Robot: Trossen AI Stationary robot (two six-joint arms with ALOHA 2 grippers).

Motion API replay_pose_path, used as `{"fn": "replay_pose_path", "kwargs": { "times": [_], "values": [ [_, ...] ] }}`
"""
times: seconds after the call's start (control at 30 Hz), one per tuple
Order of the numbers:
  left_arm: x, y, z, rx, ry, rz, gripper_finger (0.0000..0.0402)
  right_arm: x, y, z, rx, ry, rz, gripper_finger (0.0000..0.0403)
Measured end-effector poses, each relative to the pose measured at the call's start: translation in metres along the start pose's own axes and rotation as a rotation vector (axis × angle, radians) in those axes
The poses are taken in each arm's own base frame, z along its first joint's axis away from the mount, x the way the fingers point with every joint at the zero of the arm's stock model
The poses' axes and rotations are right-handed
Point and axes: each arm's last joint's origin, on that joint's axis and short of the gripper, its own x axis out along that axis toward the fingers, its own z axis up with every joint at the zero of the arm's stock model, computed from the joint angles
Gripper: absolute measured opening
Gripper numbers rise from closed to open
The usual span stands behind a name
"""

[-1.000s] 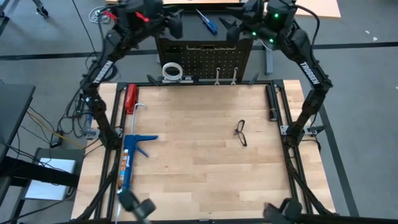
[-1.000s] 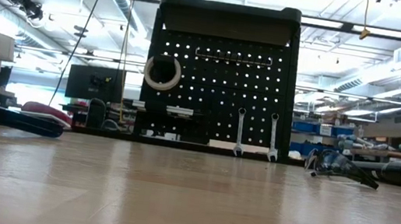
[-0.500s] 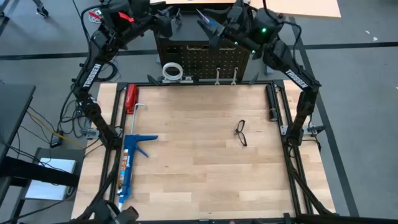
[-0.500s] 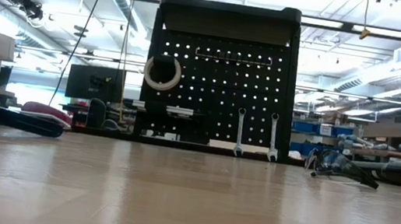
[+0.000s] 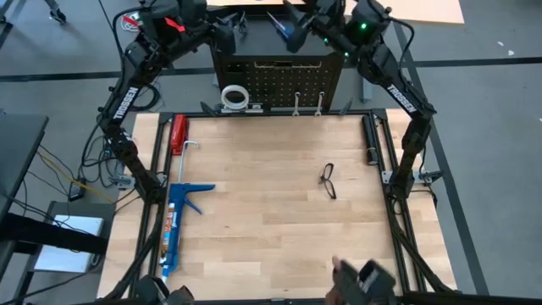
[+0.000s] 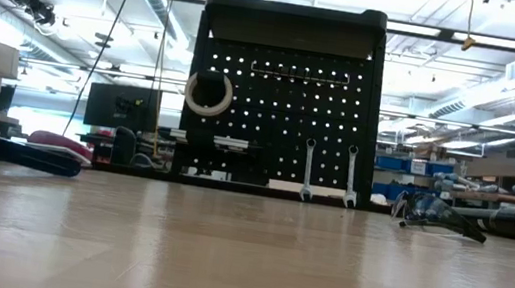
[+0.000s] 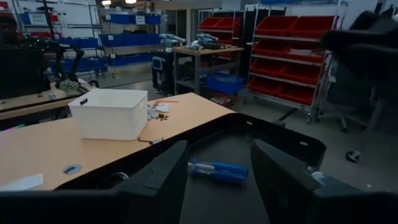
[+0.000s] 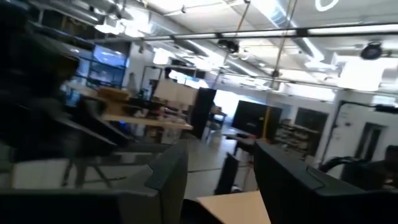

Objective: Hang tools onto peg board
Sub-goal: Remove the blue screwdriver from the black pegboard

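The black peg board (image 5: 275, 80) stands upright at the table's far edge. On it hang a white tape roll (image 6: 208, 94) and two silver wrenches (image 6: 307, 169) (image 6: 351, 175). A thin item (image 6: 300, 72) lies across its upper hooks. A blue-handled screwdriver (image 5: 282, 27) lies on the dark top behind the board and shows in the left wrist view (image 7: 217, 171). Black-framed glasses (image 5: 328, 180) lie on the table right of centre. My left gripper (image 5: 235, 30) and my right gripper (image 5: 294, 34) hover open and empty, the left one above the board's top near the screwdriver.
A long blue caulking gun (image 5: 175, 222) and a red-handled tool (image 5: 178, 134) lie along the table's left side. Black rails (image 5: 373, 140) run along the table's sides. A white bin (image 7: 109, 112) stands on a bench beyond the table.
My right gripper has risen a little and shifted slightly sideways. My left gripper has shifted slightly toward the far left. The tools have stayed where they were.
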Motion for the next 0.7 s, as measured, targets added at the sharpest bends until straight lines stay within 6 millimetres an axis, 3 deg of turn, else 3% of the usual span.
{"fn": "replay_pose_path", "kwargs": {
  "times": [0.17,0.4,0.7],
  "values": [
    [0.000,-0.002,0.000,-0.021,0.001,-0.010,0.0182,0.013,-0.023,-0.024,-0.032,0.052,-0.018,0.0184],
    [-0.001,-0.011,-0.002,-0.020,0.013,-0.044,0.0182,0.034,-0.048,-0.074,0.059,0.194,-0.015,0.0185],
    [-0.003,-0.021,-0.006,-0.021,0.058,-0.073,0.0182,0.051,-0.048,-0.116,0.149,0.312,0.039,0.0186]
  ]
}}
